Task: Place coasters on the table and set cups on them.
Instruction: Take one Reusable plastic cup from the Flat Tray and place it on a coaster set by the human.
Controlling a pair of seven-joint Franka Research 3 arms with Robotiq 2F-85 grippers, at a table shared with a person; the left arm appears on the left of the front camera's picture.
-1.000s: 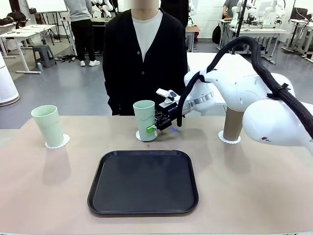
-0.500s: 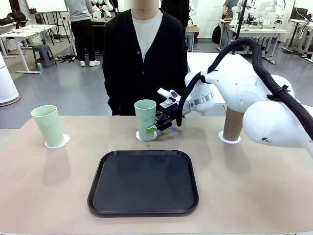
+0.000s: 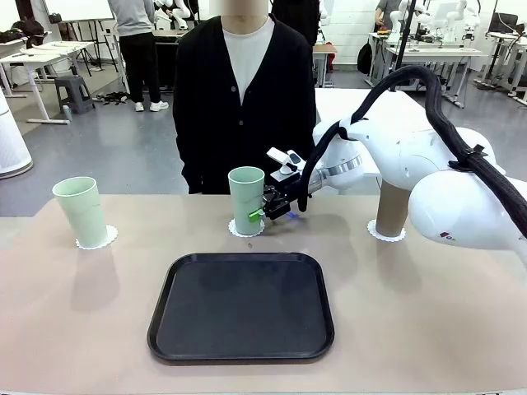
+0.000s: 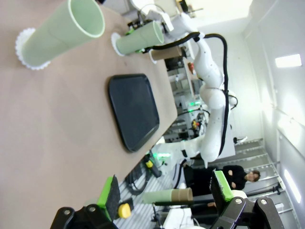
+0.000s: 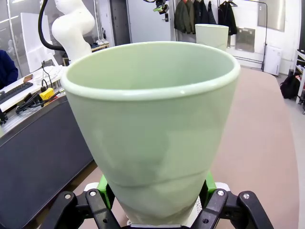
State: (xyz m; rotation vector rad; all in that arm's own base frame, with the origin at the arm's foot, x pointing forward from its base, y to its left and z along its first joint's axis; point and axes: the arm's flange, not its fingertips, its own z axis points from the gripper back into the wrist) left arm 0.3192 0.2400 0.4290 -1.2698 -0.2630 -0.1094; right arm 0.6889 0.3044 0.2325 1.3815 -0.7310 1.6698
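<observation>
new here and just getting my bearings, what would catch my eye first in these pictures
The right claw grips a mint cup standing on a coaster at the table's far middle, right before a person in a black cardigan. A big black tray lies empty at the center, flanked by another mint cup and a brown cup.

We're in a robotics lab here: a wide open hall with a grey floor (image 3: 99,156), white work tables (image 3: 37,59) lining the back, a whiteboard on a stand (image 3: 78,10), coats hanging on a rack (image 5: 205,16), and people standing around at the far workstations (image 3: 136,45).
</observation>
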